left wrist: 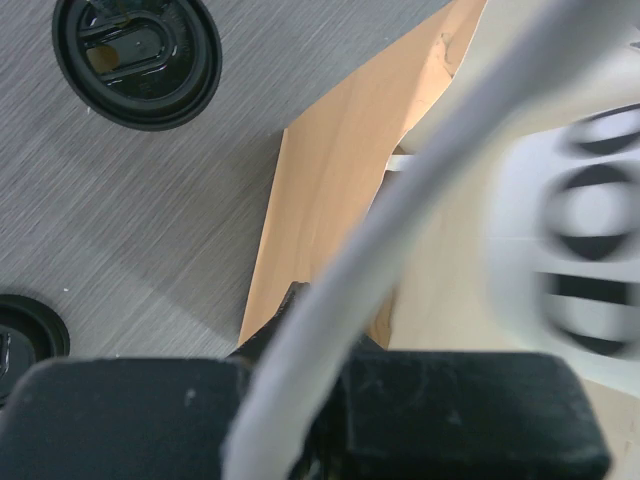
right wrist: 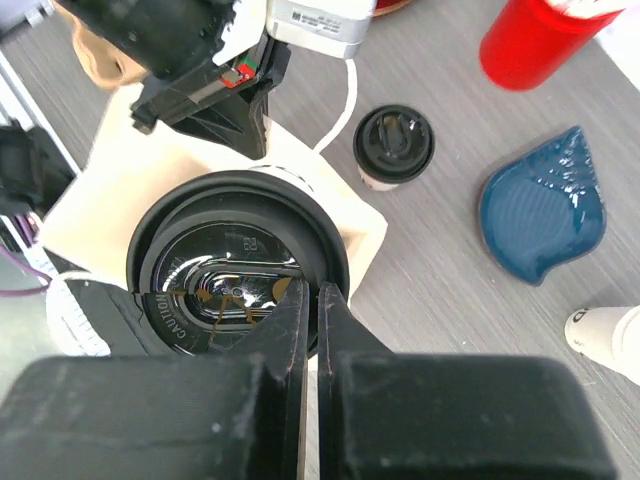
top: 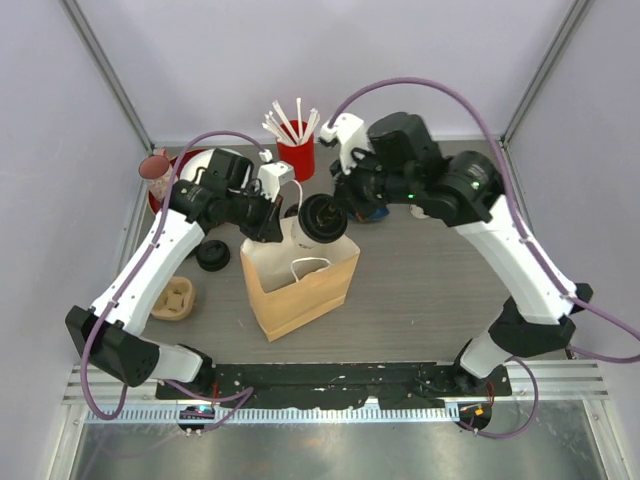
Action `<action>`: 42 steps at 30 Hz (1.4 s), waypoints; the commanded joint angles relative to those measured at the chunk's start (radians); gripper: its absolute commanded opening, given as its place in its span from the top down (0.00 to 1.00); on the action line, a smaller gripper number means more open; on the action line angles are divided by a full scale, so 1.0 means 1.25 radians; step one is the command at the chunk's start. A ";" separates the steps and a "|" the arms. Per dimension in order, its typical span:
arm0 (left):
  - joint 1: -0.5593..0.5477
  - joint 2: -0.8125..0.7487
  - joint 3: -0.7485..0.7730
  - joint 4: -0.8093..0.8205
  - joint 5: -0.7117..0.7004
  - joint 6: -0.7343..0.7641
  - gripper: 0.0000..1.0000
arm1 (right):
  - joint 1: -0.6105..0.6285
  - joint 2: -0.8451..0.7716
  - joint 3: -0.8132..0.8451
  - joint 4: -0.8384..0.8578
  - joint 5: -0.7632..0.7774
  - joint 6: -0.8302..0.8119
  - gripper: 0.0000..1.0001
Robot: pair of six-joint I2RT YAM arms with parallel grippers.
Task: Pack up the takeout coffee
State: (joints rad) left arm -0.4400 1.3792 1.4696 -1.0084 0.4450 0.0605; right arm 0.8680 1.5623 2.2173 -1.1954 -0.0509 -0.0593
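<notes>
Coffee cup (right wrist: 240, 265) with a black lid hangs over the open mouth of the paper bag (top: 300, 285), the right fingers (right wrist: 285, 330) clenched on its lid rim. The left fingers (top: 265, 222), clenched on the bag's paper rim, hold that mouth open. The descent wants a straight, upright path, with release only once the cup stands on the bag's floor, since a rim grip could pop the lid. Counted: two lidded cups, the second cup (right wrist: 393, 148) standing on the table (top: 420, 290) beyond the bag; one bag; one red straw holder (top: 296, 158); one blue dish (right wrist: 545, 215); two black lids (left wrist: 135, 60) left of the bag.
</notes>
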 commanded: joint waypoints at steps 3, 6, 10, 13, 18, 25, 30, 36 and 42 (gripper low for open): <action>-0.028 -0.005 0.033 0.010 0.012 0.012 1.00 | 0.048 0.089 0.007 -0.038 0.037 -0.068 0.99; -0.028 -0.009 0.038 0.004 0.021 0.017 1.00 | 0.071 0.102 -0.020 -0.037 0.071 -0.107 0.99; -0.030 -0.010 0.040 -0.003 0.024 0.024 1.00 | 0.096 0.126 -0.061 -0.033 0.067 -0.150 0.99; -0.030 -0.014 0.037 -0.003 0.032 0.028 1.00 | 0.096 0.108 -0.130 0.000 0.024 -0.204 0.99; -0.030 -0.012 0.032 -0.001 0.033 0.033 1.00 | 0.096 0.062 -0.251 0.057 -0.013 -0.303 0.99; -0.030 -0.012 0.029 0.004 0.038 0.046 1.00 | 0.095 0.064 -0.322 0.046 -0.101 -0.433 0.99; -0.031 -0.012 0.028 0.005 0.034 0.061 1.00 | 0.095 0.073 -0.374 0.035 -0.093 -0.489 0.99; -0.031 -0.003 0.038 0.002 0.044 0.069 1.00 | 0.093 0.087 -0.371 0.022 -0.092 -0.503 0.99; -0.030 -0.009 0.034 0.000 0.048 0.068 1.00 | 0.095 0.118 -0.381 0.017 -0.073 -0.485 0.99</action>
State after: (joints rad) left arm -0.4770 1.3808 1.4734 -1.0225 0.4839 0.1352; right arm 0.9844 1.6875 1.7500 -1.1557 -0.1474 -0.6605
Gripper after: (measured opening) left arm 0.019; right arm 0.052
